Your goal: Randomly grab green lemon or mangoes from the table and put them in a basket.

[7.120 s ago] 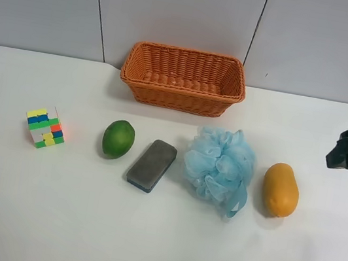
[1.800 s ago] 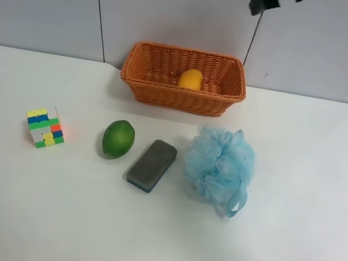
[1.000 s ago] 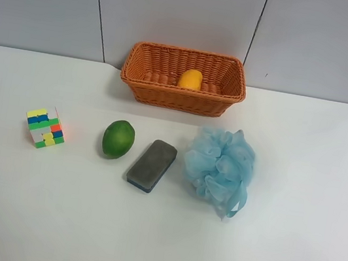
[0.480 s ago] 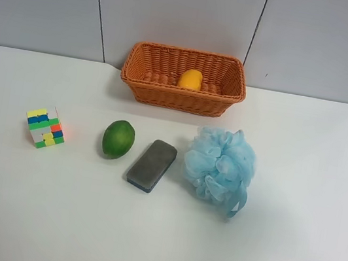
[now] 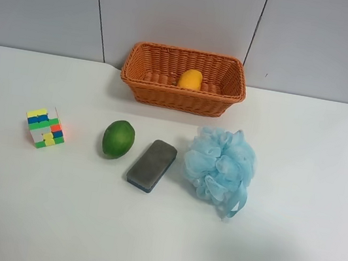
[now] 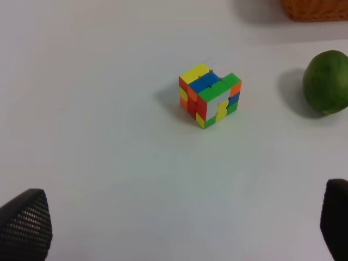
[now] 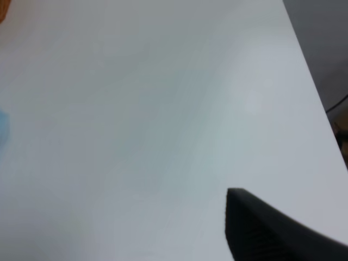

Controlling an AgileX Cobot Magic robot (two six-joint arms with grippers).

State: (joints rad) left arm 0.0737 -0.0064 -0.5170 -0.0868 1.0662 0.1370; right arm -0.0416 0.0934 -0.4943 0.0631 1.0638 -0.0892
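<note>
The green lemon (image 5: 118, 138) lies on the white table (image 5: 312, 258), left of centre; it also shows in the left wrist view (image 6: 326, 81). The orange-yellow mango (image 5: 191, 79) lies inside the orange-brown wicker basket (image 5: 136, 75) at the back of the table. No arm shows in the exterior high view. My left gripper (image 6: 179, 225) is open and empty, hovering above the table near the cube. Only one dark finger (image 7: 272, 234) of my right gripper shows, above bare table, with nothing against it or held.
A multicoloured puzzle cube (image 5: 44, 127) stands left of the lemon, seen too in the left wrist view (image 6: 209, 93). A dark grey block (image 5: 152, 165) lies right of the lemon. A light blue bath pouf (image 5: 220, 167) sits further right.
The mango went from the table at the right into the basket. The arm seen at the right, then above the basket, has left the exterior high view. The pouf stayed in place.
</note>
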